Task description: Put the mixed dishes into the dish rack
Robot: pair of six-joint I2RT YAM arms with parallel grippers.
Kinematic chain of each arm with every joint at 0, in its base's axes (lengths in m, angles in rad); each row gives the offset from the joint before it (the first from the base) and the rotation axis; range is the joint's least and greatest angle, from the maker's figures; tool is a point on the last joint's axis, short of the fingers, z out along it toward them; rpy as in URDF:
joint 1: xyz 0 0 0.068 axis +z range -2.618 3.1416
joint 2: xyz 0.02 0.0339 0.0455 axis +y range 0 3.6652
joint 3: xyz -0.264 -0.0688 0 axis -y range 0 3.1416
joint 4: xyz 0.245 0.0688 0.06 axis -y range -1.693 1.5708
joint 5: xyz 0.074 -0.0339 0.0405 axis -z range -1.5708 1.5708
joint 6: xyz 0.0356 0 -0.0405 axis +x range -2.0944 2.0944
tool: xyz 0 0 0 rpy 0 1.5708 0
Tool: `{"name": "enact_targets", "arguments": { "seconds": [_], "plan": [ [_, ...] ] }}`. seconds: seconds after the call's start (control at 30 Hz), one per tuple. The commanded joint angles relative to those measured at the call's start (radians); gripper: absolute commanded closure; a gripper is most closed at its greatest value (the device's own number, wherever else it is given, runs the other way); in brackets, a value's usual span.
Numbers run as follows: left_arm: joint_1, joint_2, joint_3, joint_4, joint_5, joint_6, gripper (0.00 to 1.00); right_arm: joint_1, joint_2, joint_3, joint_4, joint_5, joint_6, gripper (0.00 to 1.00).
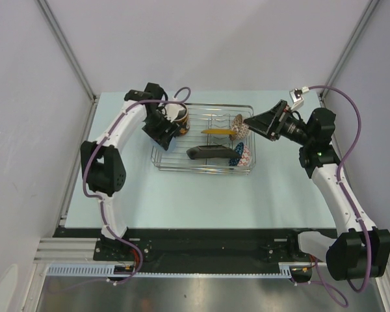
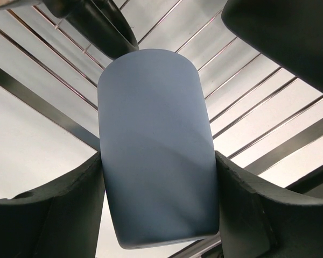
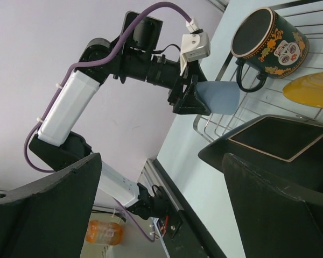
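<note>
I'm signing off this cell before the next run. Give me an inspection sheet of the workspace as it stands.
Surface: pale blue table, dish rack at its middle.
Job's things: dark mug, dark square plate, yellow piece, pinkish bowl and blue bowl in the rack; light-blue cup held over the rack's left end.
Clutter: nothing seen.
Grippers: left gripper shut on the cup; right gripper open, empty, by the rack's right end.
Cables: purple cable looped along each arm.
Surroundings: pale wall panels; blurred orange object off the table.
</note>
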Motion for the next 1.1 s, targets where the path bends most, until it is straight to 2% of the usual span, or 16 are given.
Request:
{"name": "enact_targets", "arguments": {
  "seconds": [0.0,0.17,0.63,0.93,1.07],
  "plan": [
    [-0.036,0.024,-0.058,-0.033,-0.004,0.046,1.00,-0.005,-0.017,0.009,-0.025,0.007,-0.037,0.00],
    [-0.060,0.044,-0.072,-0.065,0.001,0.076,1.00,-0.006,-0.015,0.009,-0.046,0.012,-0.045,0.00],
    [-0.122,-0.018,-0.107,-0.123,0.068,0.116,1.00,-0.005,-0.008,0.009,-0.069,0.015,-0.060,0.00],
    [-0.134,0.018,-0.121,-0.086,0.003,0.112,1.00,-0.005,-0.029,0.009,-0.107,0.017,-0.082,0.00],
    [-0.134,0.023,-0.130,-0.054,-0.091,0.108,1.00,-0.005,-0.031,0.009,-0.124,0.021,-0.092,0.00]
  ]
}}
